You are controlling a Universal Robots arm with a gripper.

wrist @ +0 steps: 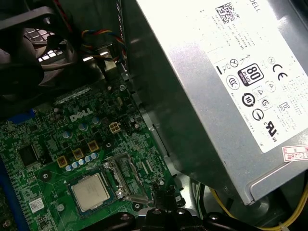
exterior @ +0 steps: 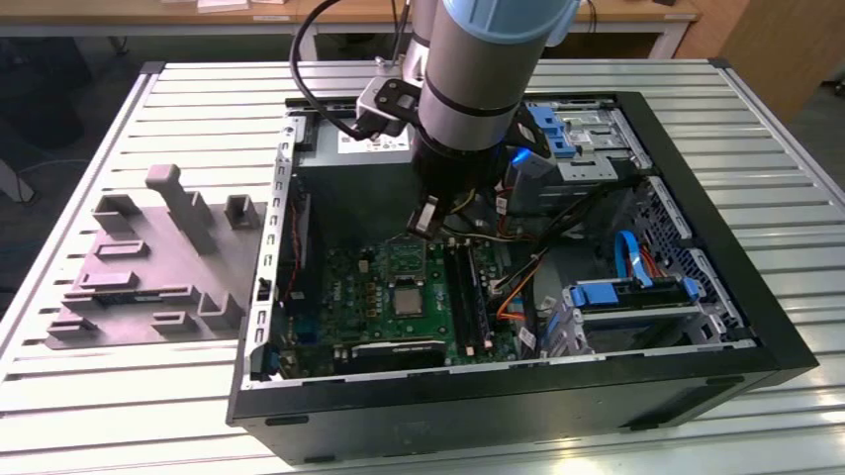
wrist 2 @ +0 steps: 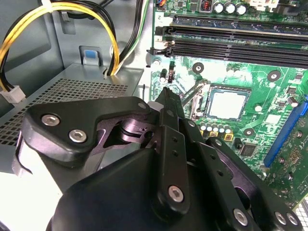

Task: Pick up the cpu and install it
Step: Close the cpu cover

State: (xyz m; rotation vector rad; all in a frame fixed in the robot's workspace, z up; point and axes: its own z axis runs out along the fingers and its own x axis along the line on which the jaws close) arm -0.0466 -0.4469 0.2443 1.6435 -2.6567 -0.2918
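So the gripper is up close in the second wrist view, black linkages and bolts, and its fingertips look pressed together with nothing between them, so clenched on nothing as far as I can see. Its tip hangs above the edge of the green motherboard, right by the silver socket lever, next to the grey power supply with the white label. Just past the fingertips sits the cpu, silvery square top, lying flat in its socket on the board; the first wrist view shows it too, seated with the metal frame beside it swung open. Beyond that in the second wrist view are the long black memory slots, and yellow and black cables loop over the perforated metal off to the side. In the exterior view the arm reaches down into the open computer case on a slatted table, and a grey moulded fixture block sits on the exterior view's left, right beside the case.
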